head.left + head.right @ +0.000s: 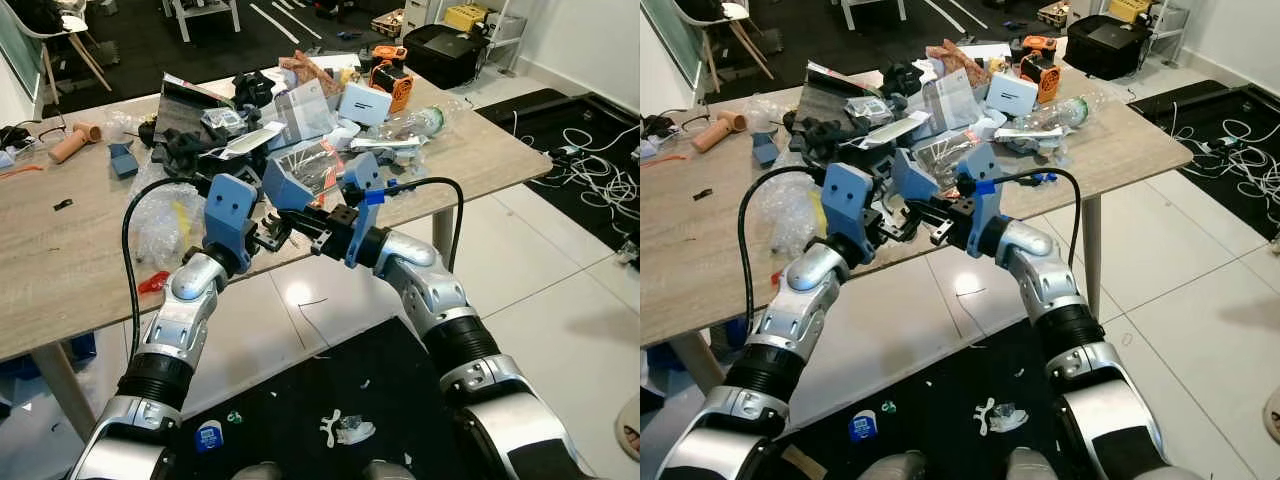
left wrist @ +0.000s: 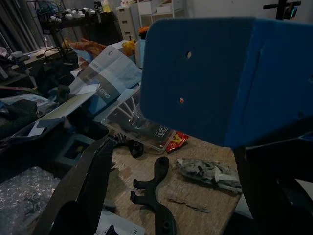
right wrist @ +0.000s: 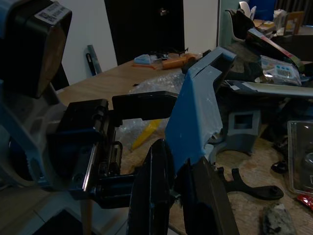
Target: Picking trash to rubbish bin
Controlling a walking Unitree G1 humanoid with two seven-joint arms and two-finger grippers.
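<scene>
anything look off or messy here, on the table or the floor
Yes. The table carries a jumbled heap of trash: torn wrappers, a crushed plastic bottle, bubble wrap. More scraps lie on the black mat. Both grippers, left gripper and right gripper, hover at the table's edge.

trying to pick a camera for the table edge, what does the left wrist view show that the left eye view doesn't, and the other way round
Left wrist view alone: a crumpled grey wrapper on the wood by a black forked plastic piece, and a red snack packet under a clear plastic tray.

Left eye view alone: both silver arms, the left pincer meeting the right pincer at the wooden table edge, and white scraps on the black floor mat.

Both: the cluttered pile.
</scene>
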